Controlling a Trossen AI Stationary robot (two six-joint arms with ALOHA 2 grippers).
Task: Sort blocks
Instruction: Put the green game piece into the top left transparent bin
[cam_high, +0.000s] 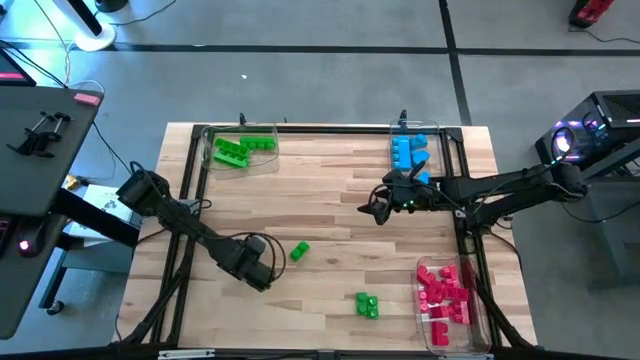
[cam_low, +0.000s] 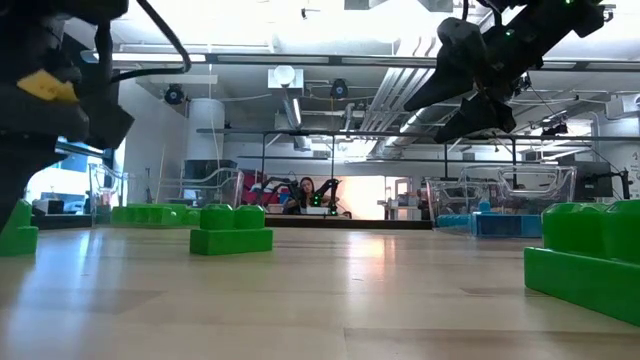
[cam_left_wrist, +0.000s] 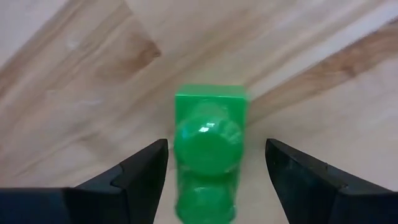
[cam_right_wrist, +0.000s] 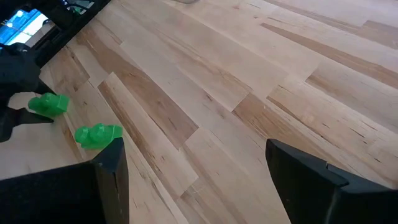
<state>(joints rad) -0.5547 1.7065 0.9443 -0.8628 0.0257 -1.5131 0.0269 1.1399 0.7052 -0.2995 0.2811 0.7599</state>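
Note:
A green block (cam_left_wrist: 208, 152) of two studs lies flat on the wood table, ahead of my left gripper (cam_left_wrist: 216, 146). That gripper is open, with one finger on either side of the block and a gap to each. In the high view the left gripper (cam_high: 272, 268) hides this block. A small cluster of green blocks (cam_high: 367, 305) rests nearer the near edge. My right gripper (cam_high: 376, 210) hangs open and empty above mid-table; its own view (cam_right_wrist: 194, 146) shows bare wood and two green blocks (cam_right_wrist: 98, 135) farther off.
Three clear trays stand at the table's edges: one with green blocks (cam_high: 240, 148) at the far left, one with blue blocks (cam_high: 410, 150) at the far right, one with red-pink blocks (cam_high: 447, 295) at the near right. A dark frame (cam_high: 186, 240) borders the table.

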